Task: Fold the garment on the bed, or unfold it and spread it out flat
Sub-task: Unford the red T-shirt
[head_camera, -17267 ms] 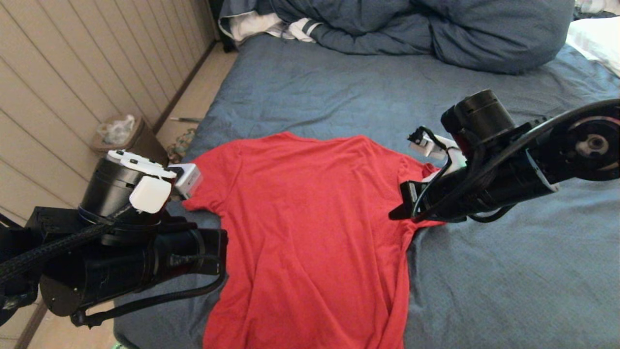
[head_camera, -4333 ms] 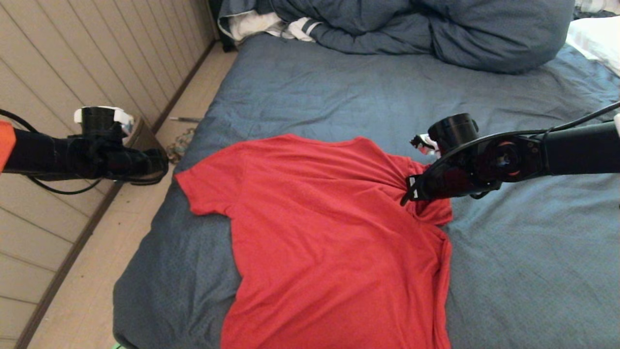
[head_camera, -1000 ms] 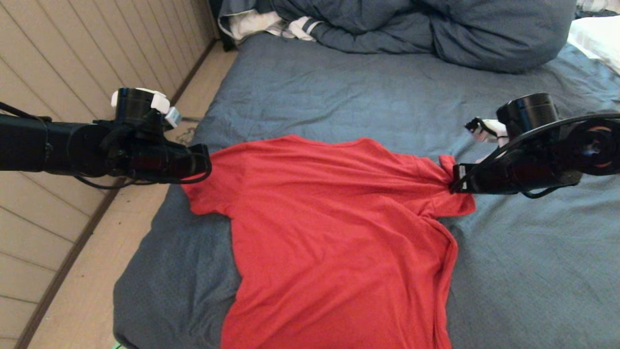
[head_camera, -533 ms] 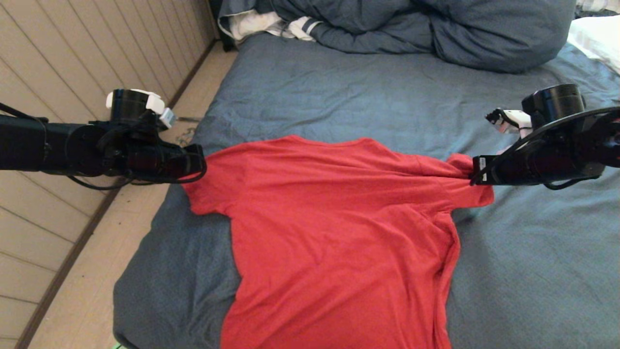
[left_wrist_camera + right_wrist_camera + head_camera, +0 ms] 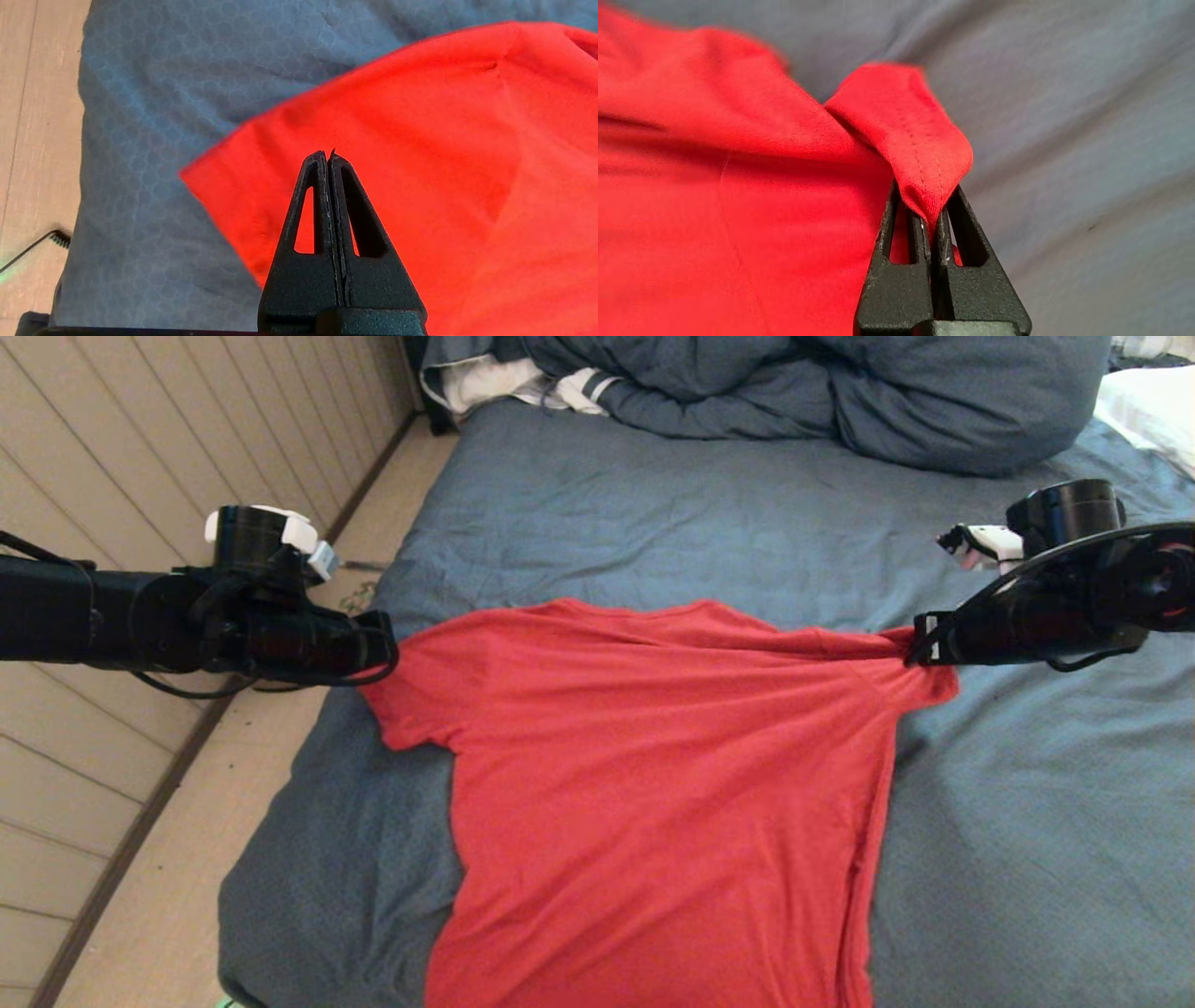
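Head view, garment: the garment (image 5: 653, 784) lies plain side up on the bed (image 5: 700, 523), body flat, hem running out of view at the near edge.
Head view, right sleeve: lifted and pulled outward by the right end effector (image 5: 917, 653); fabric taut from collar to sleeve.
Head view, left side: the left end effector (image 5: 390, 653) sits at the left sleeve edge.
Left wrist view: fingers pressed together, empty, above the sleeve.
Right wrist view: fingers pinching a fold of the sleeve hem.
Advice: lower the sleeve flat before letting go; pull no further, or the body will likely drag.
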Available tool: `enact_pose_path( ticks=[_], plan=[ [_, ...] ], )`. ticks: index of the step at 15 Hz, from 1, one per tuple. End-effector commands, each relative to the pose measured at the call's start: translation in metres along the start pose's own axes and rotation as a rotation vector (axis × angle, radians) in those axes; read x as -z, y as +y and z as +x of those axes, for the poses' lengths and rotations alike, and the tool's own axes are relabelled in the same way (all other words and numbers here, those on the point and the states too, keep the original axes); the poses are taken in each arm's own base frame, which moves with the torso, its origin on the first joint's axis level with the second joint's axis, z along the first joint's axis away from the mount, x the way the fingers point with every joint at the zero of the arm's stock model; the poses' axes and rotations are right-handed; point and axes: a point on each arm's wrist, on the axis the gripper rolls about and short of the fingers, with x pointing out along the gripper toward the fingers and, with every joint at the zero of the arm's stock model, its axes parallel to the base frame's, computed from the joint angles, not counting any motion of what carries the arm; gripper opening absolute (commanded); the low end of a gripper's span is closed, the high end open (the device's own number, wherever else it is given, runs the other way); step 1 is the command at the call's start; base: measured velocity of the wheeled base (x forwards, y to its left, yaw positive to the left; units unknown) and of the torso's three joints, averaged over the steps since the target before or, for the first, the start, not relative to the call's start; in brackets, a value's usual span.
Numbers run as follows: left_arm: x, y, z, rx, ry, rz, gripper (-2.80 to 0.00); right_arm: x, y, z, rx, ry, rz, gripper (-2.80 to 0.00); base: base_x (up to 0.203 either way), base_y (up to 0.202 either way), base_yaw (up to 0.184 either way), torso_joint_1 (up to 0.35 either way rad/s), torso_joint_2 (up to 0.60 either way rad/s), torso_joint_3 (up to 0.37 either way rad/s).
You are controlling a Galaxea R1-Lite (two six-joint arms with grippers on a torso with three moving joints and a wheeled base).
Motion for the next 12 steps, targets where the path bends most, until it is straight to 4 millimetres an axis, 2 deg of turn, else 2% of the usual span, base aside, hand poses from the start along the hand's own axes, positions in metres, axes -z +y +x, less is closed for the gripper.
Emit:
enact_pose_path(
  ticks=[1,3,7,10,12],
  plan=[
    [-0.001,0.002,0.004,-0.002,0.002,-0.005,-2.80,-0.007,-0.001,0.017,0.003,-0.009,0.000,-2.80,0.000,0.000,0.000,0.000,0.00,0.000],
    [-0.003,0.002,0.008,-0.001,-0.005,-0.007,-2.80,-0.017,0.000,0.030,0.002,-0.035,-0.004,-2.80,0.000,0.000,0.000,0.000,0.00,0.000],
    [-0.003,0.002,0.008,-0.002,-0.004,-0.008,-2.80,-0.018,0.001,0.032,0.001,-0.036,-0.005,-2.80,0.000,0.000,0.000,0.000,0.00,0.000],
    [-0.013,0.008,0.022,-0.013,-0.023,-0.017,-2.80,-0.037,0.001,0.034,0.003,-0.105,-0.007,-2.80,0.000,0.000,0.000,0.000,0.00,0.000],
    [-0.013,0.009,0.024,-0.015,-0.020,-0.018,-2.80,-0.036,0.002,0.038,0.017,-0.098,-0.027,-2.80,0.000,0.000,0.000,0.000,0.00,0.000]
  ],
)
